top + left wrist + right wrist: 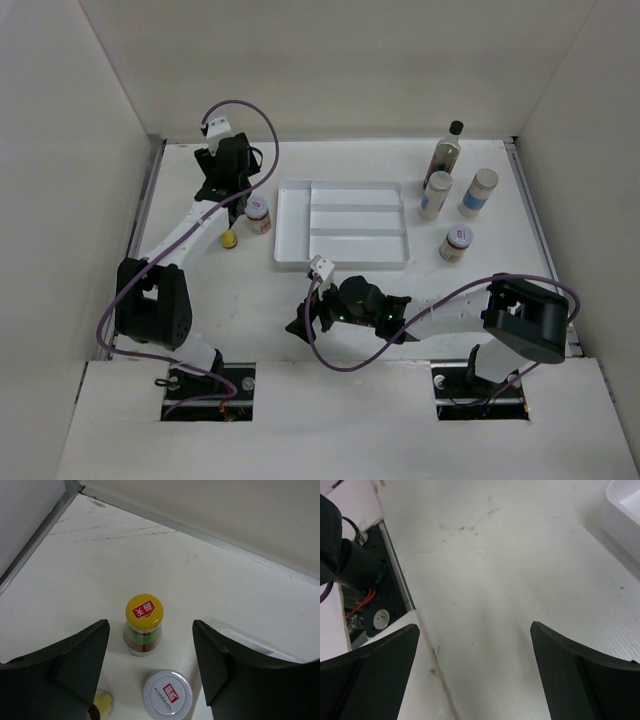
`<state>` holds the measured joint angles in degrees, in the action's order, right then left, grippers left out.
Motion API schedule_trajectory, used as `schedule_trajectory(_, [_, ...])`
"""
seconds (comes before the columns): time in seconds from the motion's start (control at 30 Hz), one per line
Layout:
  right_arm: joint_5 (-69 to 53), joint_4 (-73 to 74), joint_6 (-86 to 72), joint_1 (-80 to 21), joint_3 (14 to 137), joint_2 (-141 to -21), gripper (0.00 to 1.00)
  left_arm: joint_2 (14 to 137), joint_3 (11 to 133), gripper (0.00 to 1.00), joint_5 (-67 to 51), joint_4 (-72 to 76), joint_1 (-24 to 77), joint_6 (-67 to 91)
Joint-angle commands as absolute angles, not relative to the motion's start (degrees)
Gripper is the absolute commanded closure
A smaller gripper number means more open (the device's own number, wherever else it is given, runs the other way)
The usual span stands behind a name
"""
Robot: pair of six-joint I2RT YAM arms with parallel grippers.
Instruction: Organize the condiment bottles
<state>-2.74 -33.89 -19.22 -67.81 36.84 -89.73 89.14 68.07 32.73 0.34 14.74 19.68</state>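
Observation:
My left gripper [232, 200] is open and empty, above three bottles left of the tray. In the left wrist view its jaws [150, 625] stand wide either side of the red sauce bottle with a yellow cap [144, 625], not touching it. That bottle is hidden under the gripper in the top view. A short white-lidded jar [167, 694] [258, 215] and the small yellow-brown bottle [102, 703] [229, 240] stand just in front of it. The tall dark bottle [451, 150], two white shakers [435, 195] [478, 192] and another jar [455, 243] stand right of the tray. My right gripper [298, 325] [475, 626] is open and empty.
The white divided tray [340, 265] lies in the middle with nothing in it; its corner shows in the left wrist view [250, 640] and the right wrist view [625, 505]. White walls enclose the table on three sides. The left arm's base mount [375, 610] sits at the front edge.

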Motion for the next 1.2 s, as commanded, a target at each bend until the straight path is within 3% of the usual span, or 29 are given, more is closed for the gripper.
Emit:
schedule_trajectory(0.0, [-2.11, -36.74, -18.81, -67.72, 38.14, -89.65, 0.0, 90.17, 72.5, 0.37, 32.87, 2.37, 14.19, 18.02])
schedule_trajectory(0.57, [-2.02, -36.91, -18.98, -67.81, 38.15, -89.65, 0.0, 97.38, 76.2, 0.49, 33.05, 1.14, 12.44, 18.54])
schedule_trajectory(0.83, [-2.02, -37.79, -19.42, -67.81, 37.44, -88.86, 0.0, 96.95, 77.52, 0.77, 33.05, 2.02, 11.56, 18.54])
schedule_trajectory(1.17, [3.07, -48.32, -21.18, -65.87, 30.25, -81.31, 0.0, 93.87, 86.12, 0.8, 31.2, 5.01, 13.48, 15.91])
